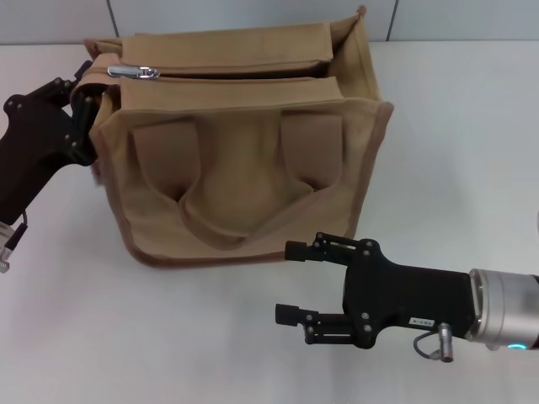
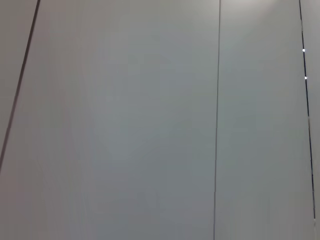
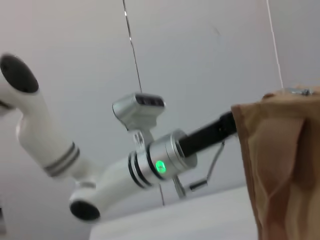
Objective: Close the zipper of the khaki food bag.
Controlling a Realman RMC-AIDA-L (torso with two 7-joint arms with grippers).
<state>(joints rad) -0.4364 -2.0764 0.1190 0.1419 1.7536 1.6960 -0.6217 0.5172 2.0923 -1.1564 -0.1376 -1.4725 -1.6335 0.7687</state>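
A plain white desk (image 1: 472, 126) carried the scene, with a grey panelled wall behind it along the top of the head view.

The left gripper (image 1: 84, 105) sat at the upper left of the frame, pressed against the end of the khaki food bag (image 1: 244, 168); whether its jaws were open or closed there could not be told, since the bag's corner hid their tips. Just beside it, at the upper left of the bag's top, lay the shiny slider (image 1: 135, 72) of the zipper (image 1: 227, 76). The zip line ran from that slider across the top toward the upper right of the frame, nearly level, so that was its long axis.

The right gripper (image 1: 296, 282) hovered low in the frame, in front of the bag's face with its one looped handle, jaws open and holding nothing, well apart from the slider.

By position, the left arm was far the nearer to the slider. Which end of the zip line the slider had to reach to close the bag could not be judged from these views. In the right wrist view the left arm reached in to the bag's end.
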